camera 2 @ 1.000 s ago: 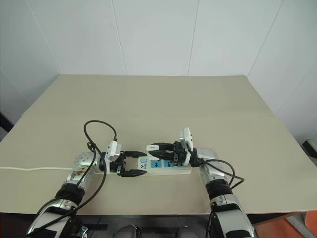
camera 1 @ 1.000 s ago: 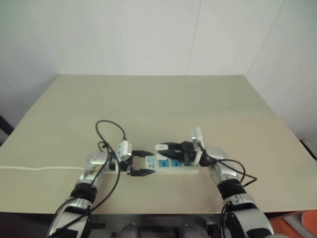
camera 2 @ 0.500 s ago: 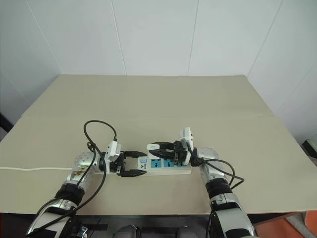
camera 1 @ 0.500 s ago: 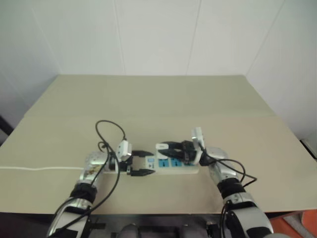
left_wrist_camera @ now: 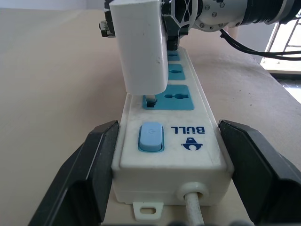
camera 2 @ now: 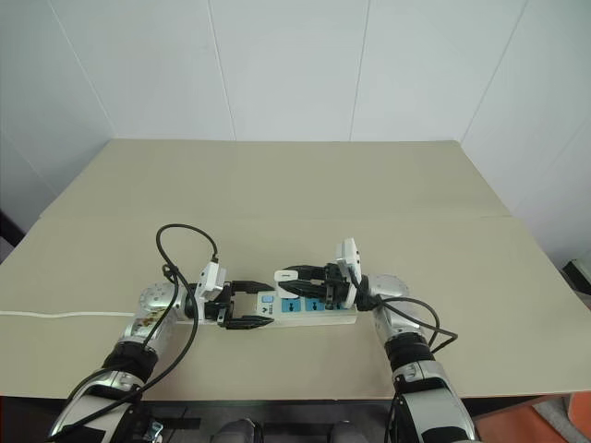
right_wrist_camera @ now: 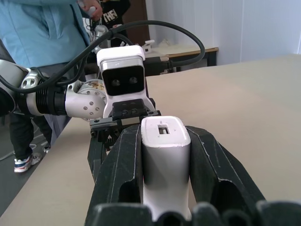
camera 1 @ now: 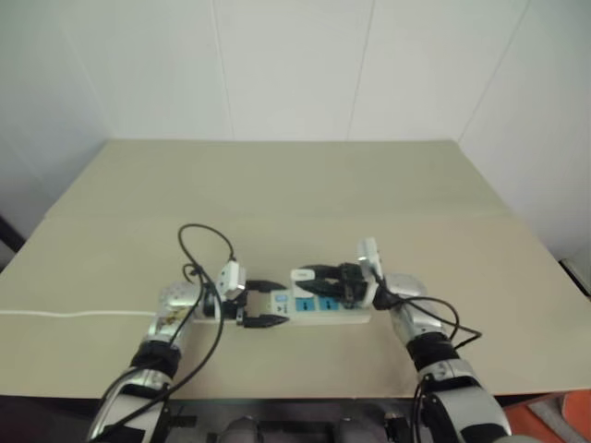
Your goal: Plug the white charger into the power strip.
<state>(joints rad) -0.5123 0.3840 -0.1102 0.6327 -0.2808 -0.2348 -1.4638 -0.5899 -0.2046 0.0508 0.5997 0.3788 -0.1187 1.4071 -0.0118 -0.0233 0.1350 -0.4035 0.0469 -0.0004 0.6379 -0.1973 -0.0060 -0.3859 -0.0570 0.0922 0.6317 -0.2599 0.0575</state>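
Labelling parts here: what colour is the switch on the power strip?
Light blue; the switch on the white power strip shows best in the left wrist view.

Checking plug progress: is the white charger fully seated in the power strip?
No; the white charger sits above the power strip, prong visible.

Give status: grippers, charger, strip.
Left gripper clamps the power strip at its switch end. Right gripper shut on the white charger, prongs partly in the socket nearest the switch, not seated. Nothing obstructing.
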